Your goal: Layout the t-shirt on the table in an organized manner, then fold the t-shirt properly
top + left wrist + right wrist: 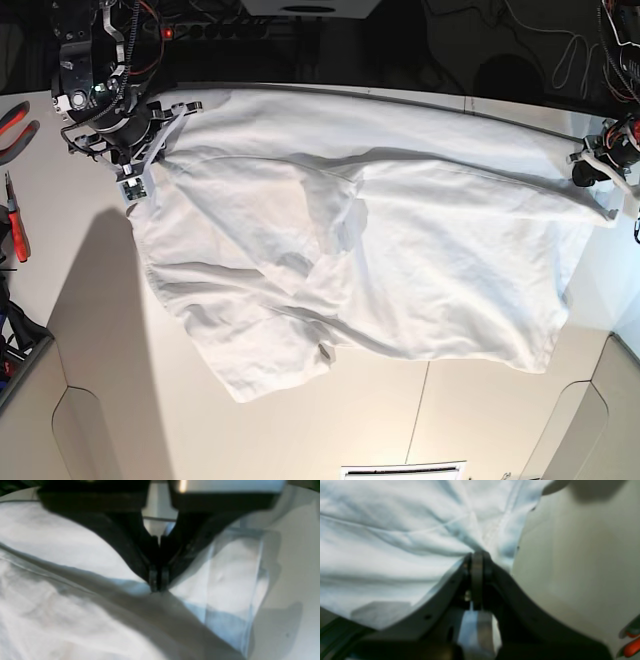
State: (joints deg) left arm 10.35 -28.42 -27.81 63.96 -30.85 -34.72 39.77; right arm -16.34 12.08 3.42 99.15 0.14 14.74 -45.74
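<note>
White cotton fills the view: the shirt (380, 260) is stretched wide across the table (300, 430), pulled out between the two arms at the far edge. Its upper edge runs taut, almost a straight line from one grip to the other, which looks like the point of the hold: tension along one edge to flatten the body. It's not flat yet, though. A sleeve or flap is bunched over the middle, and the near hem sags in uneven folds towards the table's front.

At the right gripper (477, 555), the fingers are pressed together with cloth pinched at their tips, creases fanning out from the bite. The left gripper (158, 586) matches it, fingers closed on a ridge of fabric, a folded panel lying just beside. In the base view each grip sits at an outer corner of the shirt, well apart, so the garment hangs between them like a sheet.

My read: this is the layout stage, with folding not begun. The middle bunch will likely need smoothing first.

Red-handled tools (14, 215) lie at the table's side, clear of the cloth.
</note>
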